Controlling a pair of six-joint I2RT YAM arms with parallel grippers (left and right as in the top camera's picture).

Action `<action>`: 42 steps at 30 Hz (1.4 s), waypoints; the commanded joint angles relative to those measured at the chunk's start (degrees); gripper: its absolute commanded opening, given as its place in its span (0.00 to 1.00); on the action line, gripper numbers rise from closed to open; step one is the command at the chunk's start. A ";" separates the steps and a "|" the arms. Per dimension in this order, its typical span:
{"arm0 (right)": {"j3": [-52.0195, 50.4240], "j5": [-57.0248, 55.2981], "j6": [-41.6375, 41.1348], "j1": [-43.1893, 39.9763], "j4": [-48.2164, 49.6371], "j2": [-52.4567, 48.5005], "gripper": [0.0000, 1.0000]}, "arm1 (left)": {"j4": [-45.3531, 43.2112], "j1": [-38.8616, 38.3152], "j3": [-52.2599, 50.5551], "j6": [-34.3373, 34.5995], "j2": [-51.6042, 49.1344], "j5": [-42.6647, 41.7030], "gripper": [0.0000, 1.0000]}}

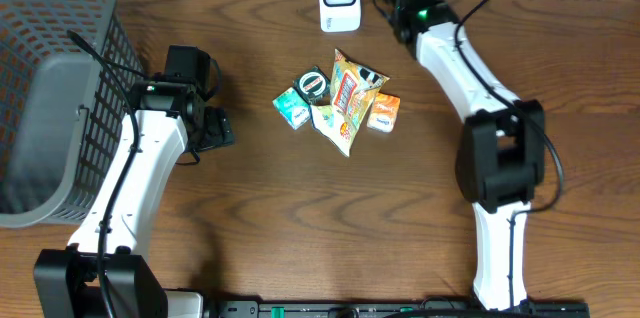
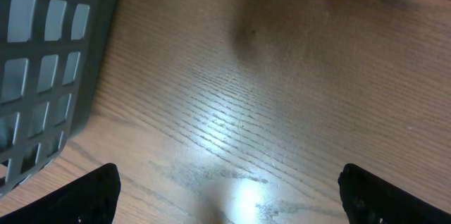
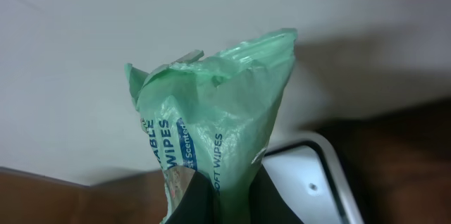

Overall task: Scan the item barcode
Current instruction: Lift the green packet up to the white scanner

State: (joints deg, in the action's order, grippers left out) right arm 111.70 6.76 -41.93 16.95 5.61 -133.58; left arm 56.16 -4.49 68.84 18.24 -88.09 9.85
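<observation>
Where right fingers [image 3: 194, 208] pinch wipes [image 3: 211, 111] (green), scanner [image 1: 339, 0] stands.

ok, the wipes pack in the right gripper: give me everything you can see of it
The wipes pack is a soft pouch of pale green, slightly see-through plastic film, crinkled, with blue and white lettering including "WIPES" and "SOFT WIPES". It stands roughly upright, crimped end on top. The right gripper is shut on its lower end; nothing else visibly touches it. It is held in the air close to the white scanner; no barcode shows on this face.
</observation>
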 commanded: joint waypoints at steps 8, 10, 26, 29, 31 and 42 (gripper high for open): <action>0.61 1.99 -0.68 1.68 0.59 -3.69 0.01 | 0.15 0.20 -0.28 0.74 0.00 1.16 0.98; 0.61 2.19 -0.66 1.62 0.33 -3.69 0.01 | 0.15 0.20 -0.28 0.76 0.02 1.16 0.98; 1.03 3.30 3.04 1.62 -3.08 -2.05 0.01 | 0.15 0.20 -0.28 0.74 0.02 1.16 0.98; 1.03 3.48 3.02 0.20 -3.39 0.37 0.01 | 0.17 0.20 -0.28 0.74 0.02 1.16 0.98; 1.03 3.45 3.04 -0.74 -3.58 2.80 0.01 | 0.17 0.20 -0.28 0.76 0.00 1.16 0.98; 1.01 2.29 3.02 -0.94 -5.38 4.59 0.01 | 0.17 0.20 -0.28 0.74 0.00 1.16 0.98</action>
State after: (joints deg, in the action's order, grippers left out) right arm 112.09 9.56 -39.83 14.92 1.32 -128.38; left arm 56.18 -4.49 68.84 18.22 -88.09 9.85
